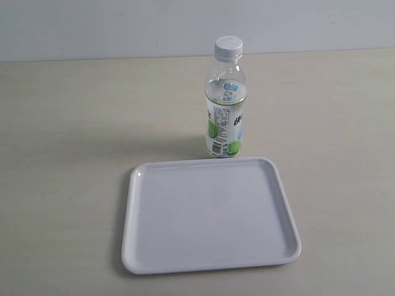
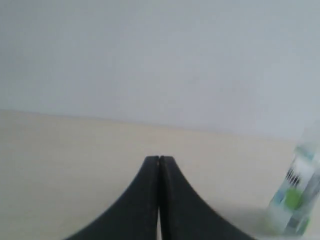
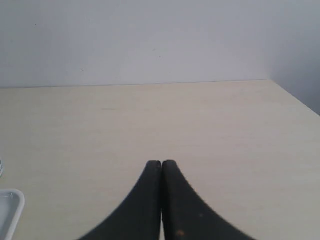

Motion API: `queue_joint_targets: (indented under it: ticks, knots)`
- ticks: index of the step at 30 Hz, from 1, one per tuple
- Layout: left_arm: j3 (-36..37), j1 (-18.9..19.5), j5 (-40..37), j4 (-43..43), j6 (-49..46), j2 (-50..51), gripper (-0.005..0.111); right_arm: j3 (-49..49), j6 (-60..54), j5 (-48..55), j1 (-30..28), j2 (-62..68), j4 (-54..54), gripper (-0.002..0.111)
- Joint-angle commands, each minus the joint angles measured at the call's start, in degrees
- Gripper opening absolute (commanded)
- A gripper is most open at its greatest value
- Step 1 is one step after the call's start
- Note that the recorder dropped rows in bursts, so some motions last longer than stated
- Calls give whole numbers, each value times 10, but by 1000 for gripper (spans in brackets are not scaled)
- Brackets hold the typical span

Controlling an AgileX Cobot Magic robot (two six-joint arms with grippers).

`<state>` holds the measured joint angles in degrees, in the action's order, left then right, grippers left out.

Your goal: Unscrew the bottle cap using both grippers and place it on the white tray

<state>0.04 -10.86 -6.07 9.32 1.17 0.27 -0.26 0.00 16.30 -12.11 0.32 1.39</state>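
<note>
The clear bottle (image 1: 225,105) with its green-and-white lime label stands upright on the table just behind the white tray (image 1: 210,214). Its ribbed white bottle cap (image 1: 228,45) sits on the neck. Neither arm shows in the exterior view. In the left wrist view my left gripper (image 2: 159,159) is shut with nothing in it, and the bottle (image 2: 296,192) appears blurred off to one side. My right gripper (image 3: 161,163) is shut and empty over bare table, with a corner of the tray (image 3: 11,212) at the frame edge.
The pale wooden table (image 1: 68,154) runs back to a plain white wall (image 1: 123,24). In the right wrist view the table's far corner (image 3: 267,81) is visible.
</note>
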Motion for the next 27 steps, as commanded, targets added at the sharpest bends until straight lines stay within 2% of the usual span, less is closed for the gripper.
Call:
queue_joint_targets:
  ticks: [1,4,5,8,10,12,13,14,16,17,19,21,23,27]
  knots:
    - [0,1,159,95,41,-3,0,3,0,0,-3,-3,5,0]
    - [0,1,269,95,60,-3,0,3,0,0,-3,-3,5,0]
    - [0,1,344,94,95,-3,0,3,0,0,-3,-3,5,0]
    - [-13,1,494,63,154,11,0,3,0,0,-3,-3,5,0]
    - [-66,1,505,62,145,58,0,3,0,0,-3,-3,5,0]
    - [-140,1,461,26,111,143,0,3,0,0,-3,-3,5,0]
    - [-168,1,436,-6,118,183,0,3,0,0,-3,-3,5,0]
    - [-206,1,402,-78,161,248,0,3,0,0,-3,-3,5,0]
    - [-247,1,383,-237,266,348,0,3,0,0,-3,-3,5,0]
    - [-262,1,399,-329,319,404,0,3,0,0,-3,-3,5,0]
    - [-279,1,465,-457,377,506,0,3,0,0,-3,-3,5,0]
    - [-280,1,564,-538,375,617,0,3,0,0,-3,-3,5,0]
    - [-280,1,648,-582,346,722,0,3,0,0,-3,-3,5,0]
    - [-280,1,715,-633,237,880,0,3,0,0,-3,-3,5,0]
